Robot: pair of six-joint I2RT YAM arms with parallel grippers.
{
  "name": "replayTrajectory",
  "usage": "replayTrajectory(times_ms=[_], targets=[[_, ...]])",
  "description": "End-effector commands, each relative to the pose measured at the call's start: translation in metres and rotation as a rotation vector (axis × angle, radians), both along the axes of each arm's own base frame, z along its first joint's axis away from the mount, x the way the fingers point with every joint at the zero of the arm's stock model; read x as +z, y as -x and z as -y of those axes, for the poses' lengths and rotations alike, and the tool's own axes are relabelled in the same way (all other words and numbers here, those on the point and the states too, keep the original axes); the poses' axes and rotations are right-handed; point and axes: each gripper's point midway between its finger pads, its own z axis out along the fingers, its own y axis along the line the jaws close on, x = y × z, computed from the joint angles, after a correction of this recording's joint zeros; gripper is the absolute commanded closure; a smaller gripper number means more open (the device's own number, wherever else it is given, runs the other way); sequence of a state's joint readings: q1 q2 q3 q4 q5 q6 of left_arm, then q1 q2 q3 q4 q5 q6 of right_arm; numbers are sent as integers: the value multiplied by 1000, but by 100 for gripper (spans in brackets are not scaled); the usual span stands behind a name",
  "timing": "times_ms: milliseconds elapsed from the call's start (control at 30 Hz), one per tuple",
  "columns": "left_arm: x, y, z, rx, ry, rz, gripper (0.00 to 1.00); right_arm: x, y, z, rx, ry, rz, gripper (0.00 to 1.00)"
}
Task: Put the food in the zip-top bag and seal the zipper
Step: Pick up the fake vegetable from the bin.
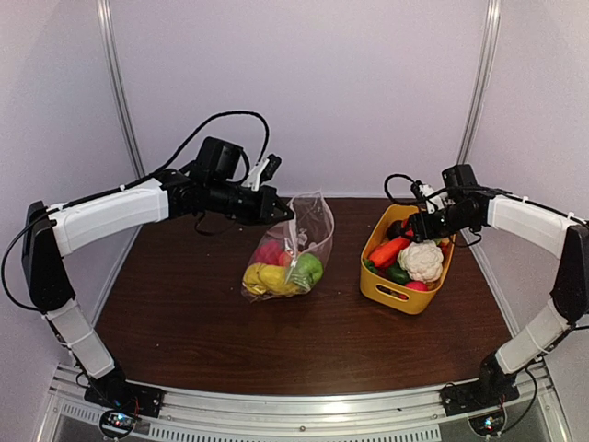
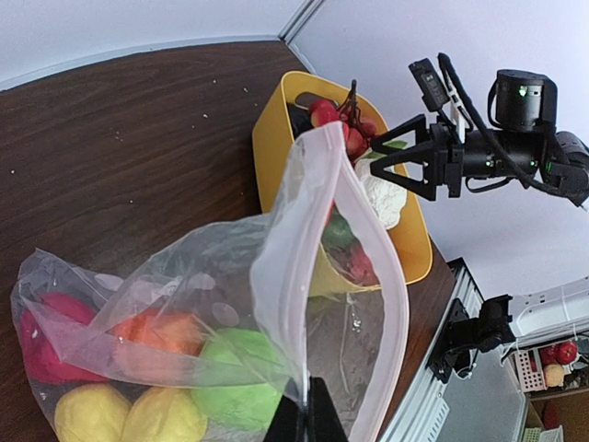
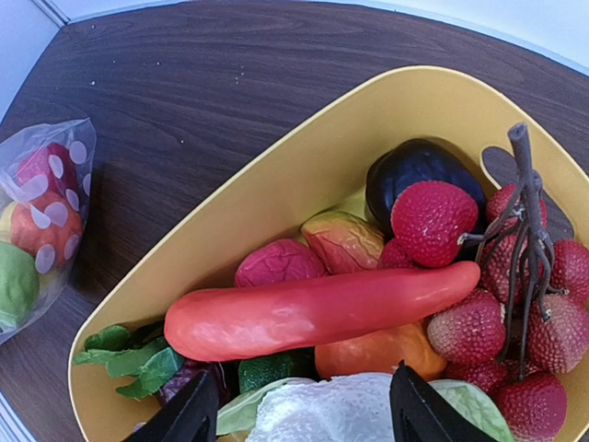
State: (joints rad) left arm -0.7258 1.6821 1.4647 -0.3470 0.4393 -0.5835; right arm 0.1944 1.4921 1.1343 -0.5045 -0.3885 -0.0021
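The clear zip-top bag (image 1: 293, 247) lies mid-table with its mouth held up. It holds yellow lemons (image 1: 265, 279), a green ball (image 1: 309, 268) and red pieces. My left gripper (image 1: 282, 214) is shut on the bag's mouth edge; in the left wrist view (image 2: 308, 416) the rim (image 2: 276, 276) is pinched between the jaws. My right gripper (image 1: 411, 226) is open over the yellow basket (image 1: 385, 291). In the right wrist view (image 3: 299, 419) it hangs just above the white cauliflower (image 3: 322, 414), beside the orange-red carrot (image 3: 313, 311). The zipper strip is visible along the mouth.
The basket (image 3: 276, 184) also holds lychees on a twig (image 3: 515, 276), a dark eggplant (image 3: 414, 170), green leaves and other toy food. The bag shows at the left edge of the right wrist view (image 3: 41, 221). White walls enclose the table.
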Motion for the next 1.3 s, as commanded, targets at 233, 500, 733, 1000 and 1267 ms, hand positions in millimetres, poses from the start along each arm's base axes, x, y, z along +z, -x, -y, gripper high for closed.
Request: replayTrajectory(times_ms=[233,500,733,1000,1267], targets=[[4,-10,10,18,-24,5,100,20,33,14,248,236,26,33],[8,-8,16,-4,-23,4,100,0,53,37,250,372,5,24],[15,-6,20,-14,-12,13,100,-30,49,48,207,437,-39,22],[14,-4,25,-27,-13,15,100,-55,44,42,217,405,-78,22],[20,-1,33,-48,-1,25,100,-8,50,45,199,412,3,64]])
